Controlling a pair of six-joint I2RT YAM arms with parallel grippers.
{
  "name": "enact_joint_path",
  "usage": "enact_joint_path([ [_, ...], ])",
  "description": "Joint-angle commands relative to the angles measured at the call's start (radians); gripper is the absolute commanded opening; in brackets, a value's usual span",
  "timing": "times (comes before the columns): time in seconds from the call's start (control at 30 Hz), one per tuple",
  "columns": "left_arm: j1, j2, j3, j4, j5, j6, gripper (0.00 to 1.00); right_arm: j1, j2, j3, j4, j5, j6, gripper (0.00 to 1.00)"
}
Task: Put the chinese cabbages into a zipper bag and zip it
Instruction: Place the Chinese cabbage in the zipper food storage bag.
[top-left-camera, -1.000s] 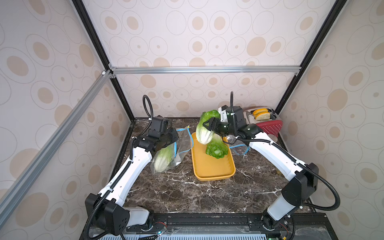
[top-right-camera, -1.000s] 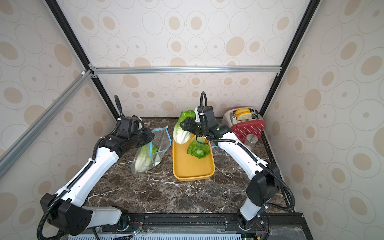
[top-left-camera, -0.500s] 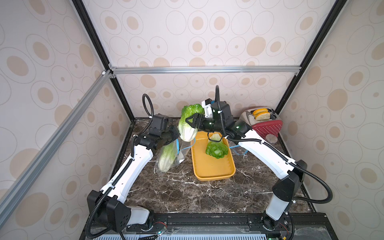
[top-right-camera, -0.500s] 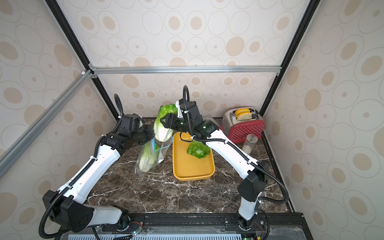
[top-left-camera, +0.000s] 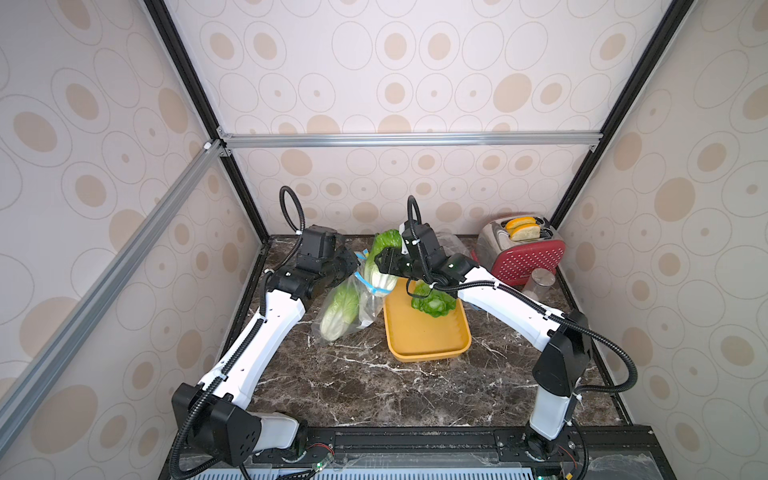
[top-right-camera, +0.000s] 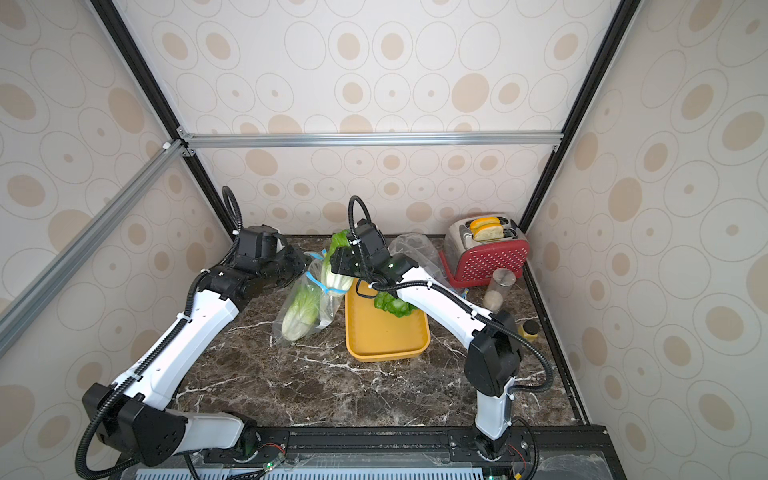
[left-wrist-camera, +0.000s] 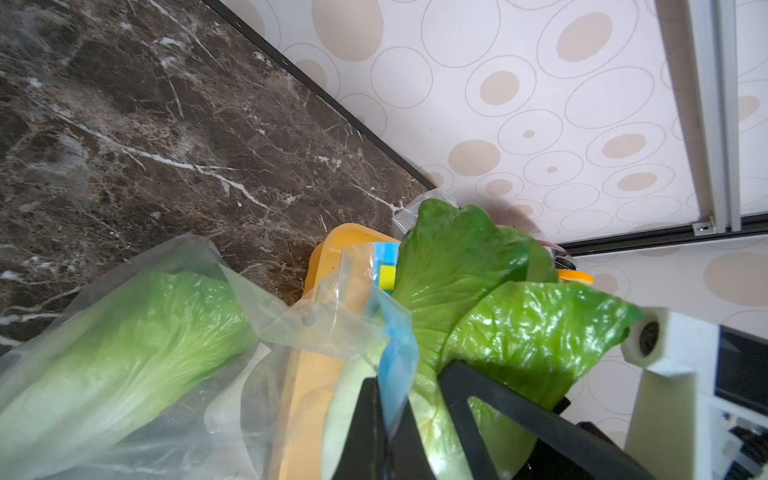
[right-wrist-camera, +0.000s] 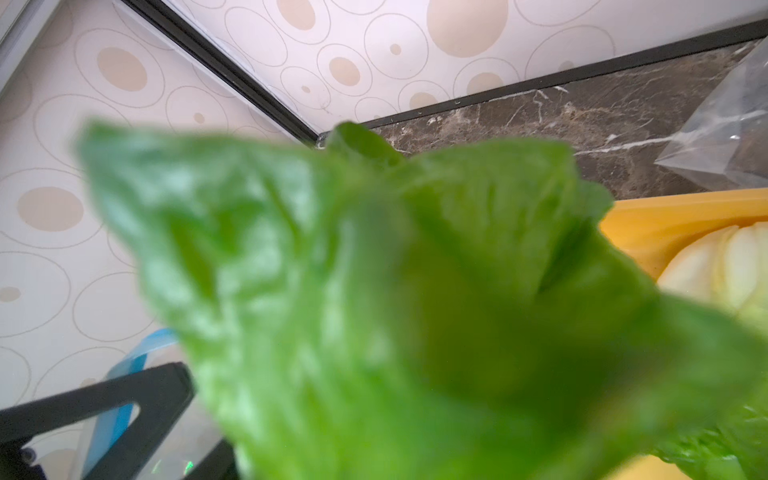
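Overhead, in a top view, the left gripper (top-left-camera: 355, 266) pinches the blue-zipped rim of the clear plastic zipper bag (top-left-camera: 368, 311), which holds 1 green-and-white chinese cabbage (top-left-camera: 338, 309). The right gripper (top-left-camera: 384, 264) clasps a 2nd cabbage (top-left-camera: 384, 245), base down at the bag's mouth; a 3rd cabbage (top-left-camera: 434, 301) lies on the yellow tray (top-left-camera: 424, 338). Left wrist: shut fingers (left-wrist-camera: 368, 415) nip the bag's blue rim. Right wrist: the 2nd cabbage's blurred leaves fill the frame.
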Motion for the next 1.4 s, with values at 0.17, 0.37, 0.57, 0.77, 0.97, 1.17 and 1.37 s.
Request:
enact_joint_path([
  [0.17,-0.003,-0.013,0.046,0.104,0.004,-0.071,0.00,0.073,-0.024,0.059,0.106,0.020,0.008,0.71],
  [0.37,-0.003,-0.033,0.024,0.111,-0.018,-0.071,0.00,0.065,-0.083,0.053,0.142,0.052,0.019,0.72],
  [0.57,-0.002,-0.046,0.023,0.120,-0.030,-0.086,0.00,0.089,-0.025,0.088,0.131,0.033,-0.024,0.73],
  [0.77,-0.002,-0.073,0.017,0.116,-0.080,-0.079,0.00,0.102,-0.039,-0.007,0.139,0.031,-0.056,0.79],
  [0.97,-0.001,-0.106,-0.033,0.175,-0.110,-0.111,0.00,0.114,-0.066,0.044,0.031,0.029,-0.108,0.94],
  [1.17,-0.002,-0.124,-0.057,0.175,-0.132,-0.114,0.00,0.114,-0.090,0.095,-0.053,0.005,-0.128,1.00],
  [1.37,0.010,-0.145,-0.073,0.182,-0.133,-0.113,0.00,0.111,-0.137,0.118,-0.131,0.004,-0.163,1.00],
])
